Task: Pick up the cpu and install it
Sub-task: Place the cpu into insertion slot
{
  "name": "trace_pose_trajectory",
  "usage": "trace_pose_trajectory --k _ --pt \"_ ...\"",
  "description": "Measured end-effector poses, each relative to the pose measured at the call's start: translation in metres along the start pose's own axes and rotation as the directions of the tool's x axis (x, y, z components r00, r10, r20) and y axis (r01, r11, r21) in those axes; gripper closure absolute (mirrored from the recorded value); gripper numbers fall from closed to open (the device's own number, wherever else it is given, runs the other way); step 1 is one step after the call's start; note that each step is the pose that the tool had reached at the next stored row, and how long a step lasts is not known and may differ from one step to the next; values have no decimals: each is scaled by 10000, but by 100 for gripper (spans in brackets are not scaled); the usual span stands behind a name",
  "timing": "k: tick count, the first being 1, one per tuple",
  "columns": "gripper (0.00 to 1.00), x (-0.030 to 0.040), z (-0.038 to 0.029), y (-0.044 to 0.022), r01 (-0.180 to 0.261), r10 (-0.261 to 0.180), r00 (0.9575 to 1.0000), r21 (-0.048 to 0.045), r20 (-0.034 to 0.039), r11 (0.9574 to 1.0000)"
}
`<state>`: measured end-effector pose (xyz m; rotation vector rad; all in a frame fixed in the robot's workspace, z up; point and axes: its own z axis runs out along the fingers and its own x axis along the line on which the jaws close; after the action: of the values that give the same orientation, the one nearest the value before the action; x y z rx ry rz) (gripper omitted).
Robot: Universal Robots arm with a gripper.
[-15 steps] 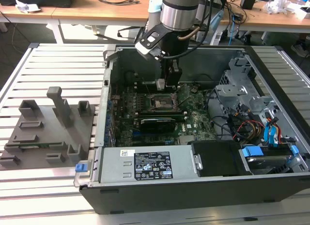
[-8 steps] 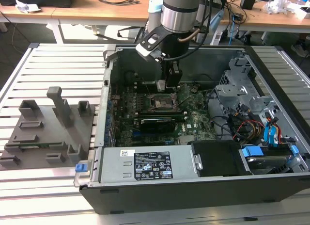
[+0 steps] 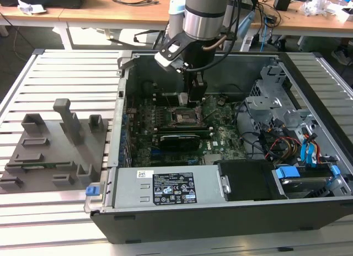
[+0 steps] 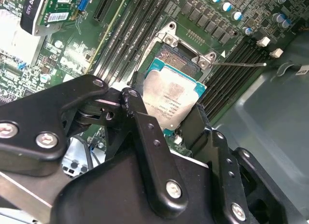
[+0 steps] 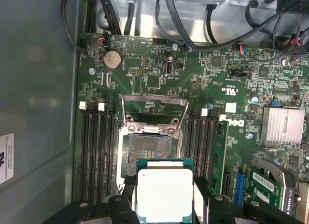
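The fingers (image 5: pixel 120 209) are clamped on opposite edges of the cpu (image 5: pixel 164 194). It sits between them, metal plate facing the wrist, and the open socket (image 5: pixel 149 146) lies just past the fingertips. Whether it touches I cannot tell. It should be light, stiff and smooth, so an edge grip suits it. The underside and socket pins are likely fragile. Memory slots (image 5: pixel 96 151) flank the socket.
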<state>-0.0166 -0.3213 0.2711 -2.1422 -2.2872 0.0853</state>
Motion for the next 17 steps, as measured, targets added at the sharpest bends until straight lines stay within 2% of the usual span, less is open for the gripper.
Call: trace_pose_trajectory --k 17 --pt "45 3 86 4 0 0 10000 0 0 10000"
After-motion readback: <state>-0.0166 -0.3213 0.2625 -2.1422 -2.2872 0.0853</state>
